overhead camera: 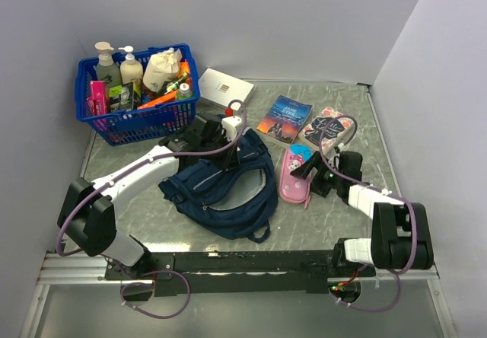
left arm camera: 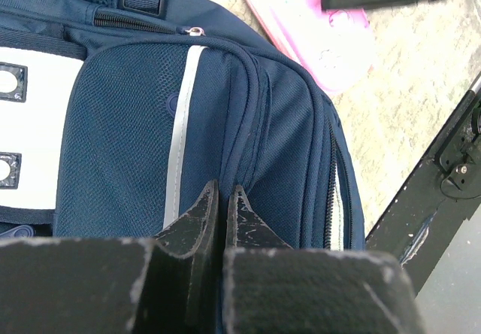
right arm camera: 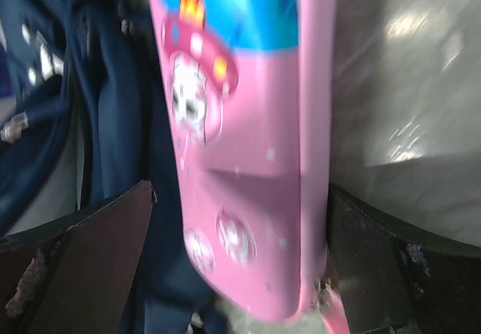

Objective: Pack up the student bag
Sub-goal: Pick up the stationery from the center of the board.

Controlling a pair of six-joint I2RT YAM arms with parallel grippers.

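Right gripper [right arm camera: 239,225] wide astride pink pencil case [right arm camera: 248,86]

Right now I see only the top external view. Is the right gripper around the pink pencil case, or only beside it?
Observer: Around it. The right wrist view shows the pink pencil case between the fingers of the open right gripper.
Operator: And does the left gripper hold the bag?
Observer: The left gripper is shut, its tips at a seam of the student bag; whether fabric is pinched, I cannot tell.
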